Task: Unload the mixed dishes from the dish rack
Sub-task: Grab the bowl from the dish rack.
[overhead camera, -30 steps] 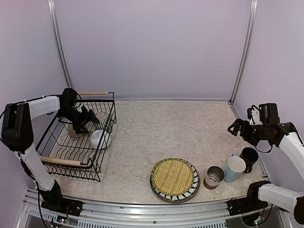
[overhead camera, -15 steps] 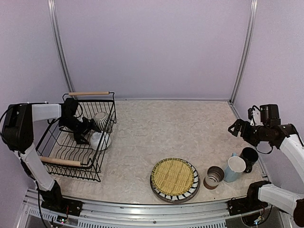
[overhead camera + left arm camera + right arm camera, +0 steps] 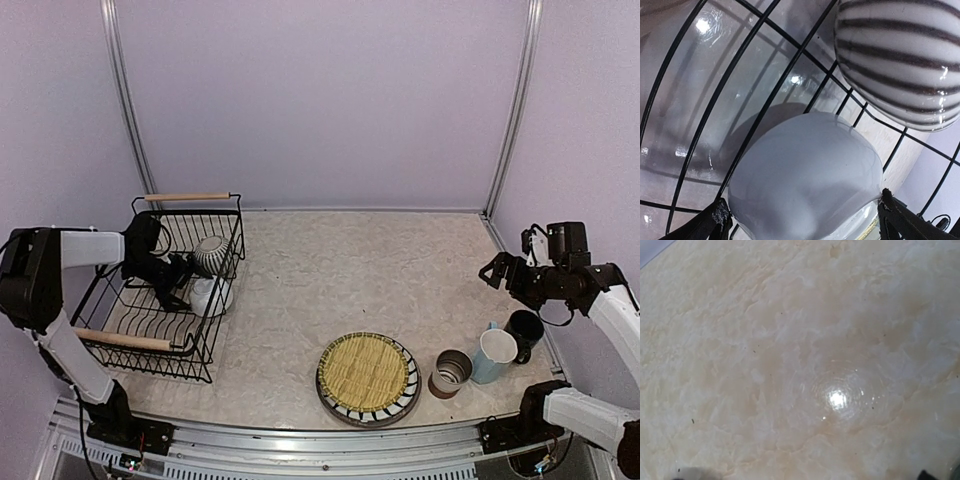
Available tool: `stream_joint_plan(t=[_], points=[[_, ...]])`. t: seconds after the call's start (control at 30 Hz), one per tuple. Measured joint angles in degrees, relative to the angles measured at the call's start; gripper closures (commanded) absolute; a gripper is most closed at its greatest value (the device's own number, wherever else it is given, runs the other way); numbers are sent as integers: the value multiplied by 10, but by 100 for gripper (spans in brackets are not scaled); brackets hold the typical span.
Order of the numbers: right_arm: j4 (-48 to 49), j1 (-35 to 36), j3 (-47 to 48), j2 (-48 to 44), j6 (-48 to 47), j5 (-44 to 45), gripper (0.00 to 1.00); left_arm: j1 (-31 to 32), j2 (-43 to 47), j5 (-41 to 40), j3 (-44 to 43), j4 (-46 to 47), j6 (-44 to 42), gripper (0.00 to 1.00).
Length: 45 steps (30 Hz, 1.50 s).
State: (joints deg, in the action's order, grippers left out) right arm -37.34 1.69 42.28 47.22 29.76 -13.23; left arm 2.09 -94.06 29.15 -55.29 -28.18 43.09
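Overhead, the dish rack (image 3: 200, 212), black wire with pale wooden bar handles, sits at nine o'clock on the mottled beige table (image 3: 340, 270); the left gripper (image 3: 180, 280) reaches down inside it, next to the grey-striped pot (image 3: 210, 255) and the white bowl (image 3: 212, 293), which I judge to be the next dish out; toward five o'clock stand the unloaded things: the yellow woven mat (image 3: 364, 370) lying on the striped plate (image 3: 372, 419), then the brown-white cup (image 3: 450, 372), light blue mug (image 3: 493, 355) and black mug (image 3: 524, 328), set close together, probably to leave room; the right gripper (image 3: 497, 272) hovers at three o'clock, apart from them

From the left wrist, the fingertips (image 3: 715, 222) show at seven and five o'clock, spread wide, the bowl's smooth glossy dome, mouth down, between them, seemingly not yet pinched; the pot, rounded and glazed with dark bands, sits at one o'clock, just beside the bowl

From the right wrist, only polished marbled table shows, with lamp glare; the dark fingertips barely peek in at the bottom corners, far apart, holding nothing
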Motion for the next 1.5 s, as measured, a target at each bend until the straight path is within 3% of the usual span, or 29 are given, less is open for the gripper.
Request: stream_joint_plan(t=[0.53, 0.87, 1.2, 1.5], points=[[0, 0, 0, -15, 0, 0, 0, 5, 0, 14, 66, 164, 54, 2], [0, 0, 0, -15, 1, 0, 0, 1, 17, 6, 108, 245, 69, 27], [0, 0, 0, -18, 2, -1, 0, -1, 74, -25, 122, 236, 67, 51], [-1, 0, 0, -22, 1, 0, 0, -1, 133, -62, 120, 156, 50, 59]])
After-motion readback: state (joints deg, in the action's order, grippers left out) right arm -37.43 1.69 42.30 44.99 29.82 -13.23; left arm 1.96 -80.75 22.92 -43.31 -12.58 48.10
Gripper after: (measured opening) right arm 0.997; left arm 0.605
